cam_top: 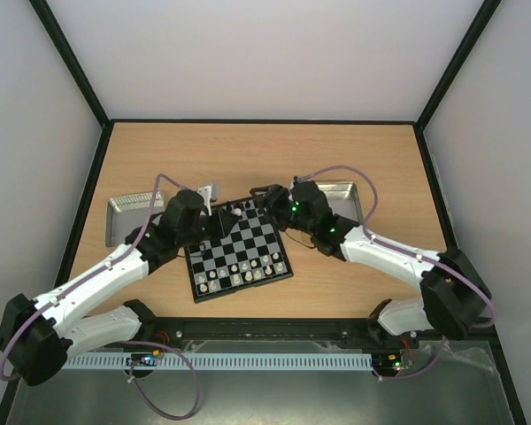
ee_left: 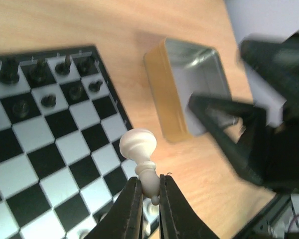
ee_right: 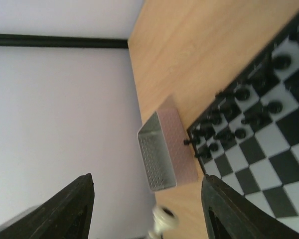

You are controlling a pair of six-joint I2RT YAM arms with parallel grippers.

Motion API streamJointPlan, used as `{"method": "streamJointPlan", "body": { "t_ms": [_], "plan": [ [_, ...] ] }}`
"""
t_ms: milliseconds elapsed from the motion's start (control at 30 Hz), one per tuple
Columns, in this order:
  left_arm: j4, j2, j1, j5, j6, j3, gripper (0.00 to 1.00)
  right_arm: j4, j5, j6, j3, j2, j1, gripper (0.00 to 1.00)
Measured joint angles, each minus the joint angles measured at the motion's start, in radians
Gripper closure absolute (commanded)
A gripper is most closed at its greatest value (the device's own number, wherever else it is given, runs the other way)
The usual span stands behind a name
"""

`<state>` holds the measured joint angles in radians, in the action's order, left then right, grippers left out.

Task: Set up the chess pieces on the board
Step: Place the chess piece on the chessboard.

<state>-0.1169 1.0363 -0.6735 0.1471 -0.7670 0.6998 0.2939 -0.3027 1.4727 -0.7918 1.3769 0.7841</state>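
White walls box in a wooden surface (cam_top: 248,150), and the board (cam_top: 244,241) sits in the middle between two arms. Left fingers (ee_left: 138,194) are pinched narrow on one white piece (ee_left: 138,147), gripping its head end with the round base pointing away, out over the board's edge near the gold-rimmed tray (ee_left: 164,94). Right fingers (ee_right: 70,209) are spread wide with nothing between them, near the silver tray (ee_right: 175,149). That piece looks tiny, light, hard and smooth, so I'd say it slips or twists easily; the slim neck under the head is the sensible hold. Count: one board, two trays, one piece in the air. About nine black pieces (ee_left: 40,69) show in the left wrist view, and white pieces (cam_top: 248,276) fill roughly two near rows, too small to count.
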Motion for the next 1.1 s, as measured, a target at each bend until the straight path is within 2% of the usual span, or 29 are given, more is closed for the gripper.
{"method": "streamJointPlan", "body": {
  "t_ms": [267,500,733,1100],
  "plan": [
    [-0.444,0.037,0.0,0.152,0.012,0.12,0.98,-0.172,0.206,-0.209,-0.021,-0.117,-0.04,0.41],
    [-0.691,0.16,-0.048,0.23,0.066,0.144,0.98,-0.216,0.294,-0.274,0.018,-0.169,-0.062,0.41],
    [-0.798,0.251,-0.085,0.214,0.132,0.167,0.98,-0.235,0.312,-0.286,0.056,-0.171,-0.064,0.4],
    [-0.809,0.338,-0.13,0.2,0.165,0.168,0.98,-0.238,0.322,-0.299,0.056,-0.174,-0.065,0.4]
  ]
}}
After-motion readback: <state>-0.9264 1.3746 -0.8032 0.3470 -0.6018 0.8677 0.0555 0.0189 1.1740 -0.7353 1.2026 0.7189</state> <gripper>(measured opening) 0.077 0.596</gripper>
